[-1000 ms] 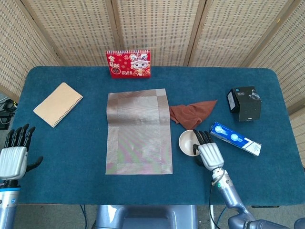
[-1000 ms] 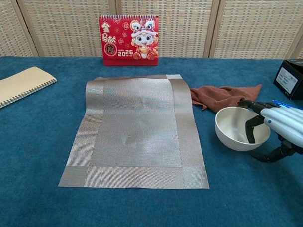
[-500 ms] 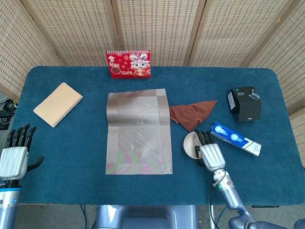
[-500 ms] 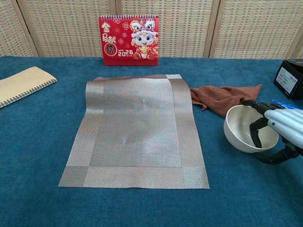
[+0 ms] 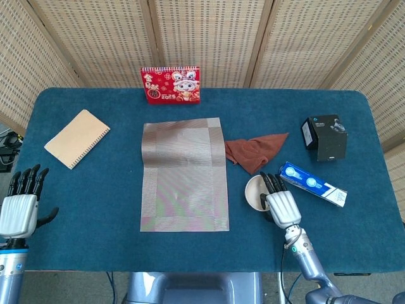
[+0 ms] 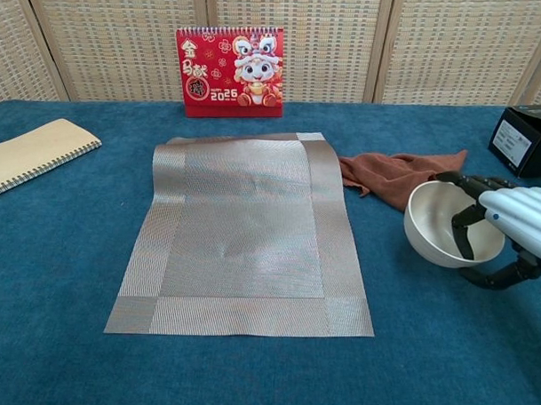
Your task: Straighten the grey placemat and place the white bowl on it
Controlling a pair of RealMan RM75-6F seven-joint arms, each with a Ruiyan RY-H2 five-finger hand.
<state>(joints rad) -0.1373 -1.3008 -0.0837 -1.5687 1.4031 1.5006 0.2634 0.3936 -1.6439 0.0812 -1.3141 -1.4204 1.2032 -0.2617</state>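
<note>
The grey placemat (image 5: 183,174) (image 6: 243,228) lies in the middle of the blue table, its back end buckled up and its long sides running front to back. To its right the white bowl (image 5: 255,190) (image 6: 440,226) is tilted and lifted off the table. My right hand (image 5: 280,204) (image 6: 510,224) grips its right rim, fingers inside and thumb under the outer wall. My left hand (image 5: 19,206) hangs open off the table's front left corner, holding nothing; it shows only in the head view.
A brown cloth (image 5: 254,150) (image 6: 392,171) lies just behind the bowl. A blue-and-white box (image 5: 313,183) and a black box (image 5: 325,136) (image 6: 526,136) stand to the right. A red calendar (image 5: 170,84) (image 6: 229,70) is at the back, a tan notebook (image 5: 76,137) (image 6: 28,154) at the left.
My right hand has raised and tilted the bowl, carrying it slightly to the right and off the table. The left hand and the placemat have stayed put.
</note>
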